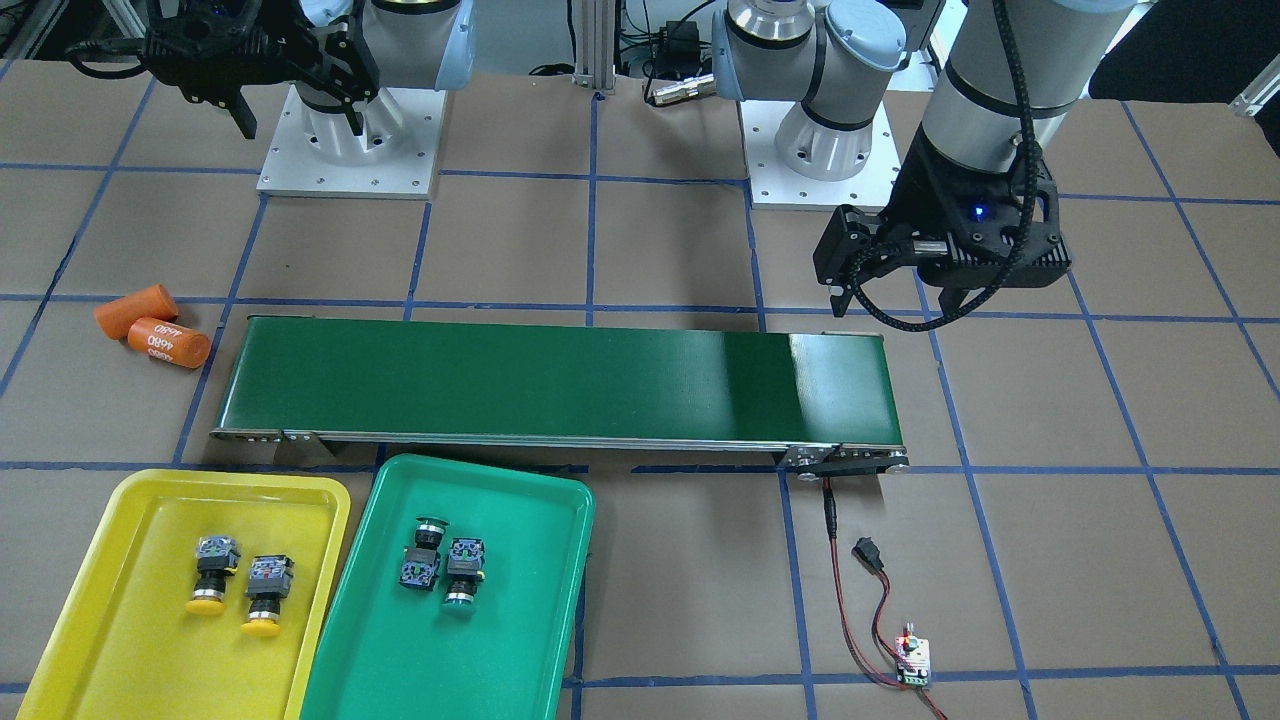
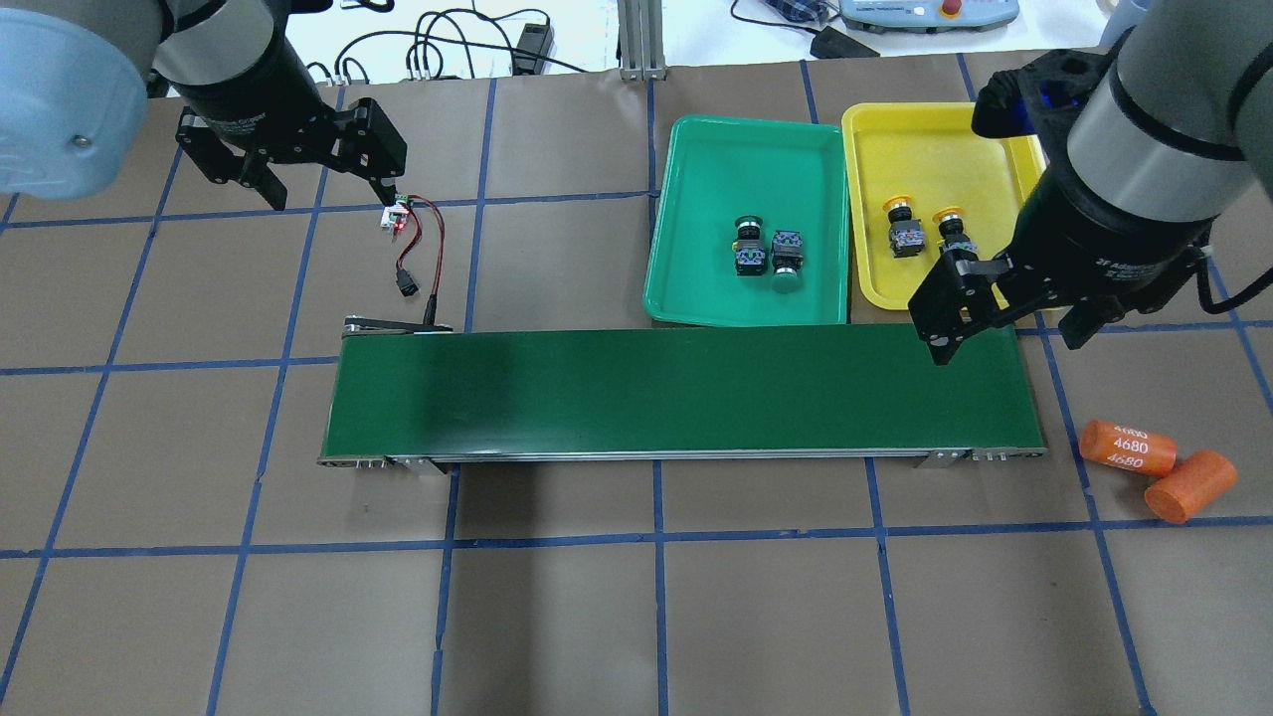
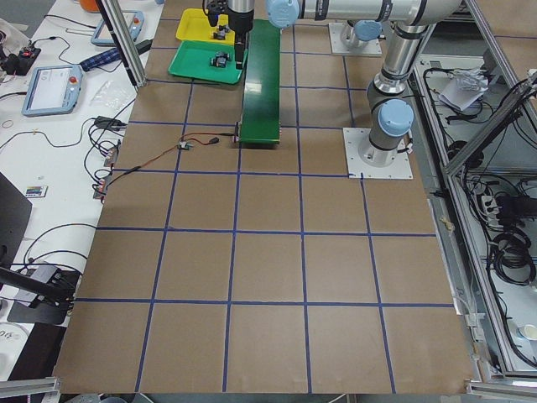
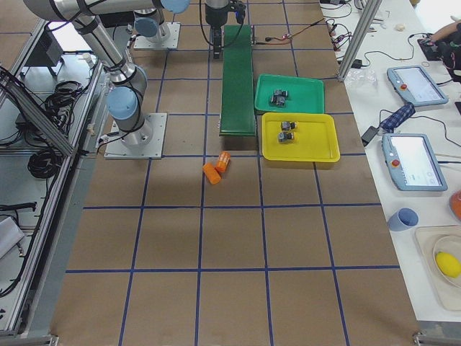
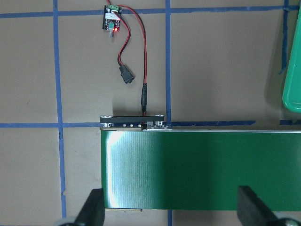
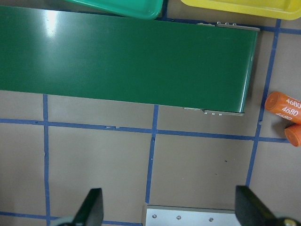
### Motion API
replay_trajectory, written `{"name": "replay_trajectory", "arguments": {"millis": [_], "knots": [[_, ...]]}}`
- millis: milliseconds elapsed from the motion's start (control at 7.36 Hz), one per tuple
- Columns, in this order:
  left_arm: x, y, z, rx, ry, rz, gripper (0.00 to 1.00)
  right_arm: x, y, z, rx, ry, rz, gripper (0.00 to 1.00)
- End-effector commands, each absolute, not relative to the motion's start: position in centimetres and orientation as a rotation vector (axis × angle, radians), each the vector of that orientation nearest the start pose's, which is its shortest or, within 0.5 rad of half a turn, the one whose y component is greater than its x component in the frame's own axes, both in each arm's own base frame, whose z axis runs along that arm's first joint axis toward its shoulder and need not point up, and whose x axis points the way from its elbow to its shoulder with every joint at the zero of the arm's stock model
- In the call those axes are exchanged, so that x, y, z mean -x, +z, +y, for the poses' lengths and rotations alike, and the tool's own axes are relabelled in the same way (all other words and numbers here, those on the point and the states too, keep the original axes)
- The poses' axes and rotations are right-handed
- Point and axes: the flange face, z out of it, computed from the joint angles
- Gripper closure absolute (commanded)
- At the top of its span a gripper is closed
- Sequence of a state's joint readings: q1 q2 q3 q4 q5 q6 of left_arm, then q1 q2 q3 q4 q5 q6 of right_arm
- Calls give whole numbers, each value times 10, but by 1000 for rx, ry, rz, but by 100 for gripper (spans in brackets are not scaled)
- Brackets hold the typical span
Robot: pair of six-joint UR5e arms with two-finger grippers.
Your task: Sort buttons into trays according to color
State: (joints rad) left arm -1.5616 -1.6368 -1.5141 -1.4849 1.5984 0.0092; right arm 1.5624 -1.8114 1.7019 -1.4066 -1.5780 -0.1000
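Two yellow buttons [image 1: 212, 572] [image 2: 903, 231] lie side by side in the yellow tray [image 1: 130, 500] [image 2: 995, 129]. Two green buttons [image 1: 423, 555] [image 2: 749, 249] lie together in the green tray [image 1: 520, 600] [image 2: 736, 149]. My left gripper [image 2: 328, 191] [image 1: 895, 300] [image 5: 171, 207] hangs open and empty over the belt's end, far from the trays. My right gripper [image 2: 1009, 340] [image 1: 300, 120] [image 6: 170, 207] is open and empty too, raised above the belt's other end, on the robot's side of it. Only edges of the trays show in the right wrist view.
A long dark-green conveyor belt [image 2: 686, 393] [image 1: 560, 375] runs between the arms and the trays. Two orange cylinders [image 2: 1159, 462] [image 1: 152, 327] lie off its end on the right arm's side. A small controller board [image 2: 398, 214] [image 5: 112, 21] with red and black wires lies by the other end.
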Motion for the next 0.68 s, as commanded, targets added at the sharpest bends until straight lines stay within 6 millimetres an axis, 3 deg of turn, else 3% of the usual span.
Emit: {"name": "replay_trajectory", "arguments": {"millis": [0,543], "knots": [[126,491,-528,2,-119,3111,0,-131,508,-391,155,97,3141,0],[126,491,-528,2,-119,3111,0,-130,512,-399,150,1,3149,0]]}}
